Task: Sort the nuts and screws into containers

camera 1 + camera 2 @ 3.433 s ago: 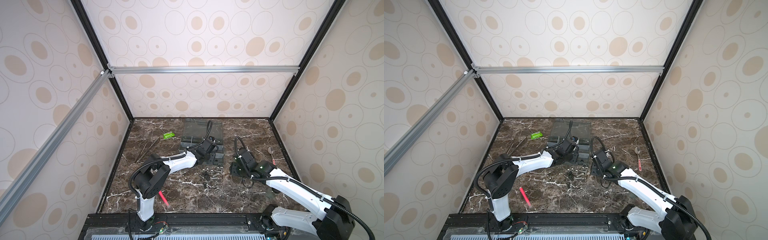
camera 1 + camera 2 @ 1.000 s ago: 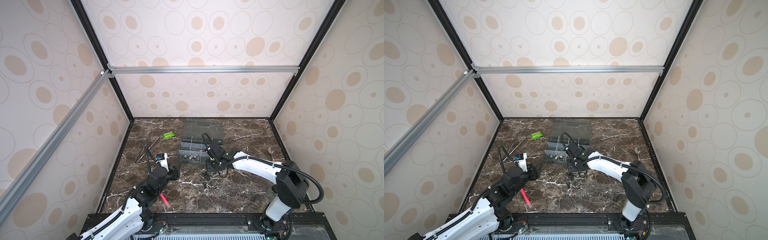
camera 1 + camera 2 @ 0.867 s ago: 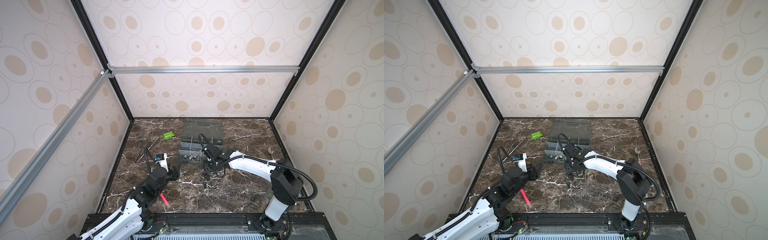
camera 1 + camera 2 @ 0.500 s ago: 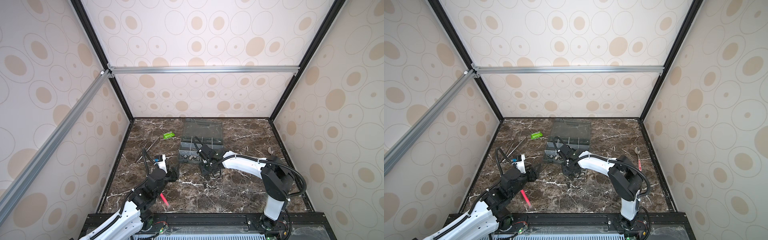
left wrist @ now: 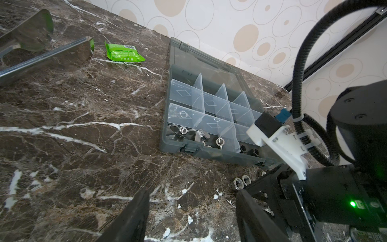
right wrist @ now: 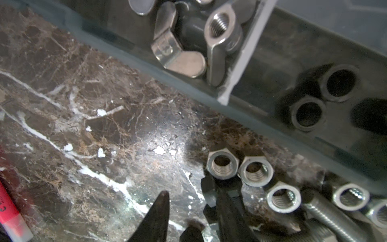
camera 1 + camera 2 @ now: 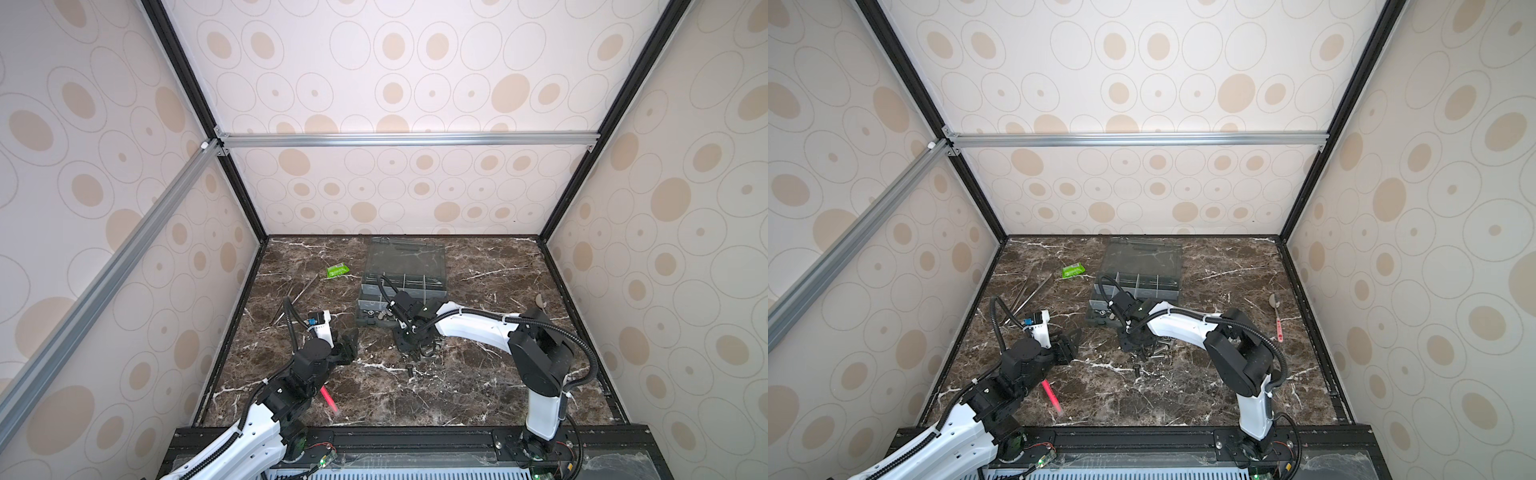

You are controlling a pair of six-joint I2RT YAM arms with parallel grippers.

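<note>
Right gripper (image 6: 186, 188) beside shiny, threaded, hexagonal silver nuts (image 6: 223, 165)

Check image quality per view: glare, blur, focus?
Right wrist view: glare patch on the marble table, black nuts in the organiser box soft, silver hex nuts sharp. Left wrist view: dividers crisp, left gripper fingers soft. Both top views: evenly lit, loose parts tiny.
</note>
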